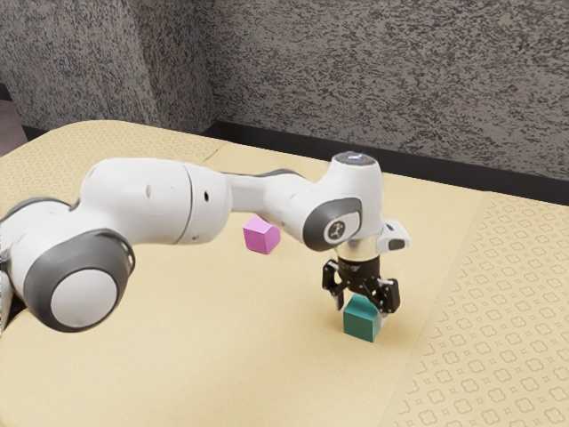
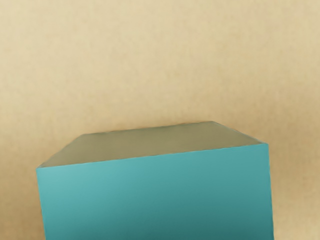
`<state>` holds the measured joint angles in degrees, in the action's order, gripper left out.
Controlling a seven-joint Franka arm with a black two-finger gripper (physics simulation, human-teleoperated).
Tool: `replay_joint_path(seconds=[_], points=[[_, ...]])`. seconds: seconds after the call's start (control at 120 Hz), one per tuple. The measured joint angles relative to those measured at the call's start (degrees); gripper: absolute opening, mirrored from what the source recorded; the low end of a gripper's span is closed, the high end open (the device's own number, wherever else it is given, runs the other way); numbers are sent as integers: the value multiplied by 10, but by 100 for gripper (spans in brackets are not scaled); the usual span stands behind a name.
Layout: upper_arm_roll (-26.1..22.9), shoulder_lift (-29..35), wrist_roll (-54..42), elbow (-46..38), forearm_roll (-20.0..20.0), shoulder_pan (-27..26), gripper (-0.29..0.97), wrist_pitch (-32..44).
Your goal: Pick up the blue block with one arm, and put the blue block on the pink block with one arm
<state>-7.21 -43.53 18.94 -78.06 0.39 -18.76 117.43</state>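
The blue block (image 1: 362,322), teal in colour, rests on the tan table toward the exterior view's right. My gripper (image 1: 361,301) points straight down right over it. Its fingers (image 1: 334,292) stand open, one on each side of the block's top, and I see no contact with its sides. In the wrist view the blue block (image 2: 155,195) looms large just under my hand, sitting flat on the table. The pink block (image 1: 261,236) lies on the table farther back and toward the exterior view's left, partly tucked behind my forearm.
The tan table (image 1: 222,356) stretches wide in front of the blocks. A patterned strip of tabletop (image 1: 498,320) runs along the exterior view's right. A speckled grey wall (image 1: 400,71) stands behind the table. My arm's white links (image 1: 178,205) span the left half.
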Motion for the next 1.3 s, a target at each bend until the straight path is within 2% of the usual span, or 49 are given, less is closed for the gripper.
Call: replay_joint_path(seconds=[0.267, 0.508, 0.683, 0.833, 1.008, 1.167, 1.3], points=[[1, -13, 1, 9, -1, 0, 67, 1], [1, -13, 3, 14, -1, 0, 40, 0], [0, -1, 5, 14, 3, 1, 35, -3], [0, 53, 7, 14, 5, 8, 34, -29], [-1, 142, 9, -6, 17, 41, 33, -68], [-5, 267, 9, -138, 34, 100, 33, -70], [-9, 292, 1, -175, 40, 143, 33, -64]])
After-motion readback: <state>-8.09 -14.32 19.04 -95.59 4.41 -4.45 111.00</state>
